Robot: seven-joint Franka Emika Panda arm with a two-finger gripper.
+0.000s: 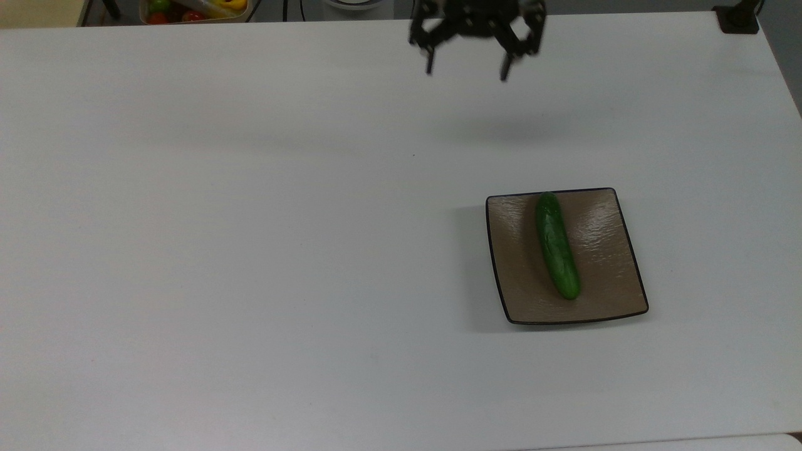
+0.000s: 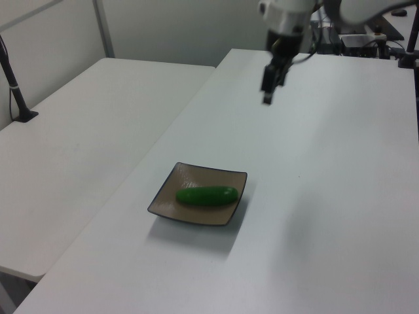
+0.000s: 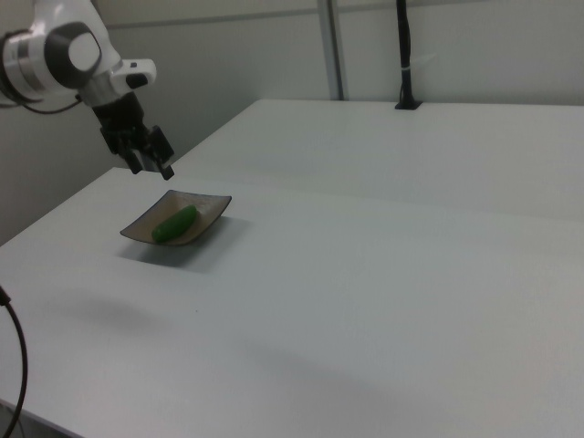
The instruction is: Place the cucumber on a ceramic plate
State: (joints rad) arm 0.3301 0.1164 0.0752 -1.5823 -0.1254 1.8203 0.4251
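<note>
A white robot arm holds its black two-finger gripper [image 1: 467, 67] high above a white table [image 1: 250, 250], well clear of everything on it. In the top view the gripper sits at the upper edge of the picture with its two fingers [image 1: 430, 62] pointing down and spread wide apart, nothing between them. In the left view the gripper [image 2: 268, 93] hangs from a white wrist, pointing down over the far part of the table. In the right view the gripper [image 3: 153, 170] hangs from the arm's rounded white and grey joint at the right view's left, tilted slightly.

The cucumber [image 1: 556, 245], dark green and smooth, lies flat on the ceramic plate [image 1: 601, 250], a square glossy brown plate with a thin black rim. In the top view both are well below the fingers and toward the top view's right; the cucumber runs lengthwise near the plate's middle, one end close to the plate's edge nearest the fingers. In the left view the cucumber [image 2: 207, 195] rests across the plate [image 2: 167, 203], well below and nearer the camera than the fingers. In the right view the cucumber [image 3: 175, 224] lies on the plate [image 3: 212, 208] just below the fingers.

A faint shadow falls on the table under the gripper. A second white table [image 2: 78, 131] stands alongside. A bin of coloured items [image 1: 194, 10] sits beyond the table's far edge, at the top view's upper left. Pale walls enclose the room.
</note>
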